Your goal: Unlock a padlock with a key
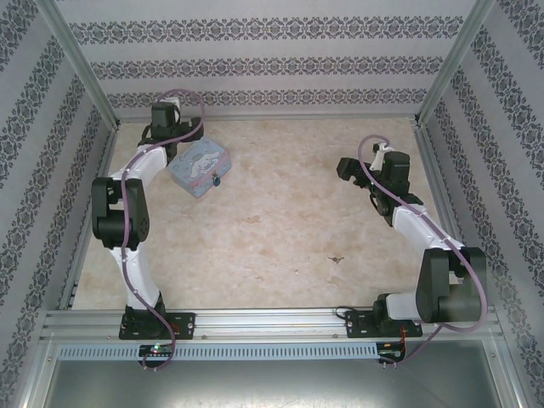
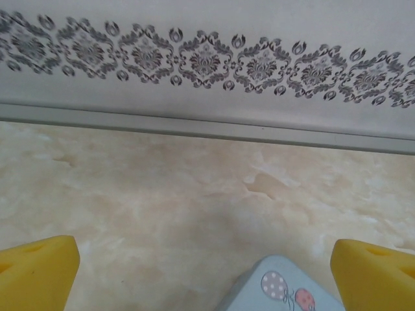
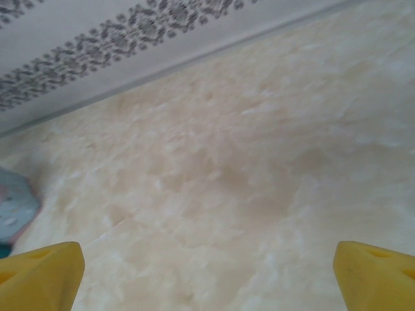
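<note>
Two pairs of yellow fingers are cut off at the picture edges. The left fingers [image 2: 39, 272] and right fingers [image 3: 373, 275] gape wide, holding nothing. The tiny padlock [image 1: 218, 180] is a hard-to-see speck on the near side of the tin box [image 1: 197, 166], far left on the counter [image 1: 289, 221]. The box is shut, its inside hidden
</note>
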